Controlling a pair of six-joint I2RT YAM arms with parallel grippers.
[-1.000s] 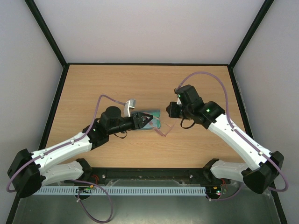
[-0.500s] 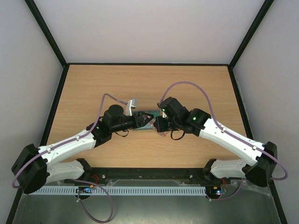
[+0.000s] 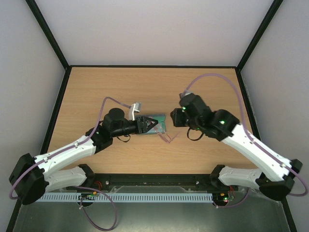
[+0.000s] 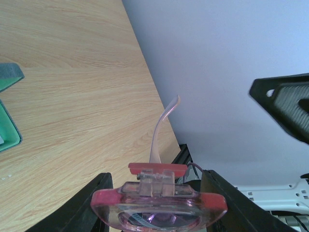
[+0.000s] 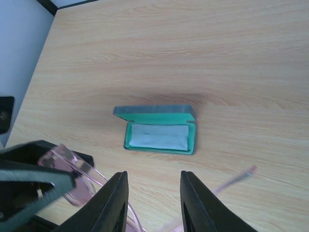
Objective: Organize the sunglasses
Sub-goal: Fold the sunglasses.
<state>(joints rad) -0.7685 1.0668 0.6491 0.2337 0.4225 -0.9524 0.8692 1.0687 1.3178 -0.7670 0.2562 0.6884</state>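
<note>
My left fingers (image 4: 84, 208) clamp the sunglasses (image 4: 159, 203) by the front; my right fingers (image 5: 113, 203) stand part open, empty. I'd fold them shut before lowering them squarely into the open case (image 5: 157, 113).

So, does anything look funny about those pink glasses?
Yes: the translucent pink sunglasses, pinched in the left gripper, have a slim arm sticking out unfolded, so they probably won't fit the open green oblong case yet.

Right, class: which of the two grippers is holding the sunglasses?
The left gripper: its jaws clamp the pink sunglasses, whereas the right gripper stands open and holds nothing.
</note>
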